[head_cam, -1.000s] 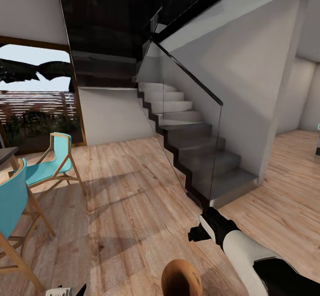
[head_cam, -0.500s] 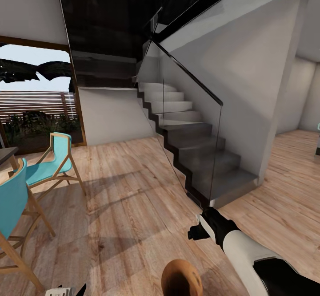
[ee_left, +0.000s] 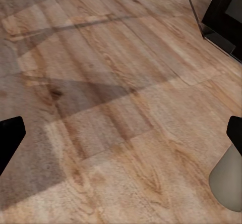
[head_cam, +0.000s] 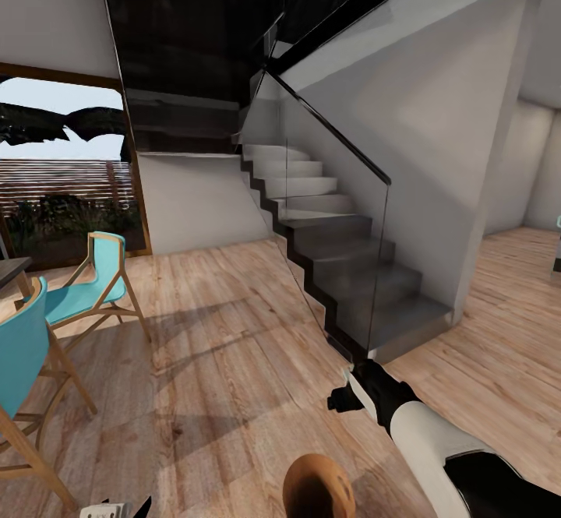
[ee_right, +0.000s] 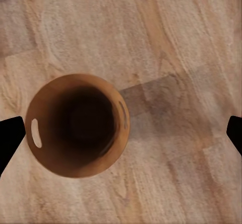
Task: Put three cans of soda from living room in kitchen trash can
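Note:
The tash can stands on the wood floor right in front of me, with its glossy copper-brown inside showing. In the right wrist view I look straight down into its round mouth, and nothing shows in its dark inside. My right gripper hangs above it, open, with its fingertips spread wide. My right arm reaches in from the lower right. My left gripper is open over bare floor, with the bin's pale grey-beige wall beside it. The cans of soda are out of view.
A grey staircase with a glass railing rises straight ahead. Turquoise chairs with wooden legs stand at the left by a dark table edge. A large window lies behind them. An opening leads off at the right.
My right wrist has edged very slightly to the left in the head view. The bin, chairs and stairs hold their places.

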